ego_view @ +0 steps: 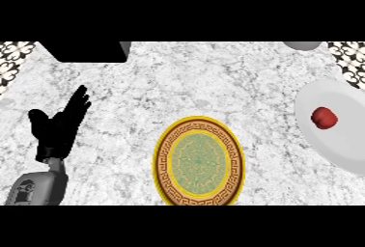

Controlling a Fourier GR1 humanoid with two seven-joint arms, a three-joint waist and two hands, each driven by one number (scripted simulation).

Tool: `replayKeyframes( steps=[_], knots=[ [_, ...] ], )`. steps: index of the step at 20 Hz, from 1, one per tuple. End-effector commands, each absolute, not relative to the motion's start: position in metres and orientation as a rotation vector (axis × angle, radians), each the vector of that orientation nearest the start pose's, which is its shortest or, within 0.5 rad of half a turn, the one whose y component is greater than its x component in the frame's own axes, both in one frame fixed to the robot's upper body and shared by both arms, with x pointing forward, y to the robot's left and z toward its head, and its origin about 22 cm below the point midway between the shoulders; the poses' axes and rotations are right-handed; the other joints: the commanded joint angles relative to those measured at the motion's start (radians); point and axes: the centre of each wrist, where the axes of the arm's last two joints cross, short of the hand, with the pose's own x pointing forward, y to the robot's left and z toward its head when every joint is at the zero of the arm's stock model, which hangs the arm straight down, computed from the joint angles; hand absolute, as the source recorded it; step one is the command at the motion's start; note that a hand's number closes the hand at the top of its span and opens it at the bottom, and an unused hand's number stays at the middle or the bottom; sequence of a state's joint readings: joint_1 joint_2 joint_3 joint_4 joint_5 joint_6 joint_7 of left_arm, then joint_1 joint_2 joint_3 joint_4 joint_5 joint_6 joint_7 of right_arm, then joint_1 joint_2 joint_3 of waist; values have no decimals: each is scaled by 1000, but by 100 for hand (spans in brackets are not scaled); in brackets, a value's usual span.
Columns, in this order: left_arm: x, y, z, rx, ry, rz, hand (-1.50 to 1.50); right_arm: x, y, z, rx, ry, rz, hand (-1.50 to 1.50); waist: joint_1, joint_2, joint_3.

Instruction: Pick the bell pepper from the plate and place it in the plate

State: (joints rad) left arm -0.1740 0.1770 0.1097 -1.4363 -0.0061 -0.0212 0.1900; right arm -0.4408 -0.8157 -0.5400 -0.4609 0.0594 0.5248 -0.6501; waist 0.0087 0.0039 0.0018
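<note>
One pepper (324,117) lies on the white plate (342,149) at 3 o'clock; patterned plate (200,195) bare; my left hand (58,126) rests open.

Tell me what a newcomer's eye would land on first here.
First the patterned plate with its gold rim, low at the middle of the marble counter. Next the red bell pepper lying on the white plate at the right edge. At the left, the open left hand rests with fingers up.

Head view looks steeply down at counter (143,87).
</note>
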Motion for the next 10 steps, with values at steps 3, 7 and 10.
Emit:
replayKeyframes(
  steps=[3, 7, 10],
  knots=[
    [283, 274, 14, 138, -1408, -94, 0, 234, -578, 76, -286, -1795, 112, -150, 11, 6, 2],
    [288, 279, 33, 158, -1416, -91, 0, 226, -582, 72, -323, -1780, 118, -150, 12, 4, 2],
    [278, 277, 25, 160, -1414, -100, 0, 217, -585, 66, -345, -1763, 121, -150, 14, 3, 2]
  ],
)
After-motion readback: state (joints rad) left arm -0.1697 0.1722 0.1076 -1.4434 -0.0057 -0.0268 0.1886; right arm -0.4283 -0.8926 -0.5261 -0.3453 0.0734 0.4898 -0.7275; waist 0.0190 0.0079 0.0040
